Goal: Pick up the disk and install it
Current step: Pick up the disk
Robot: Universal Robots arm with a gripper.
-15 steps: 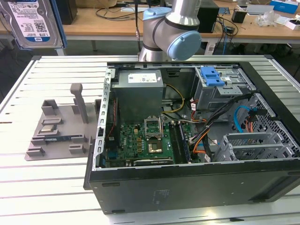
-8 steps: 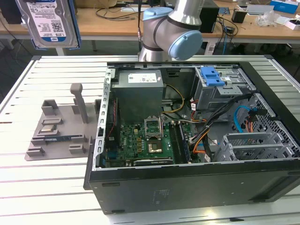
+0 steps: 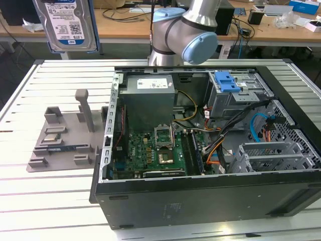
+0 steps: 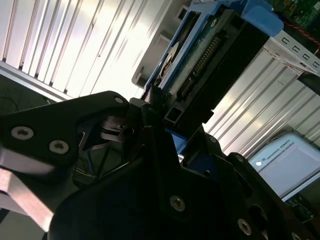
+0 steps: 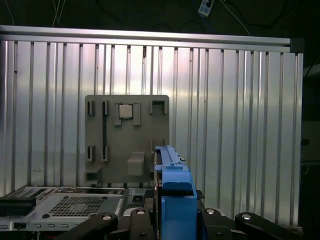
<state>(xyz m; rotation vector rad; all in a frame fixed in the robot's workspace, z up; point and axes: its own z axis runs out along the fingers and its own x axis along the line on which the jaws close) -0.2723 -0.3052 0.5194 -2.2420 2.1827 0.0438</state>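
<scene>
Claw (image 4: 172, 120): one, clenched on the disk's blue-railed end.
Disk (image 3: 70, 22): one, held clear of the tabletop (image 3: 50, 201), above the grey holder, label toward the exterior view.
Grey holder (image 3: 62, 138): one, flat, near the tabletop's edge at the exterior view's left.
Computer case (image 3: 210, 191): one, open, just beside the holder.

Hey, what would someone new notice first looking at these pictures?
Probably the disk, held up in the air at the exterior view's upper left, clamped in the tool with its label facing the camera. Next, the big open computer case lying on the slatted table, and a grey parts holder beside it on the exterior view's left.
</scene>
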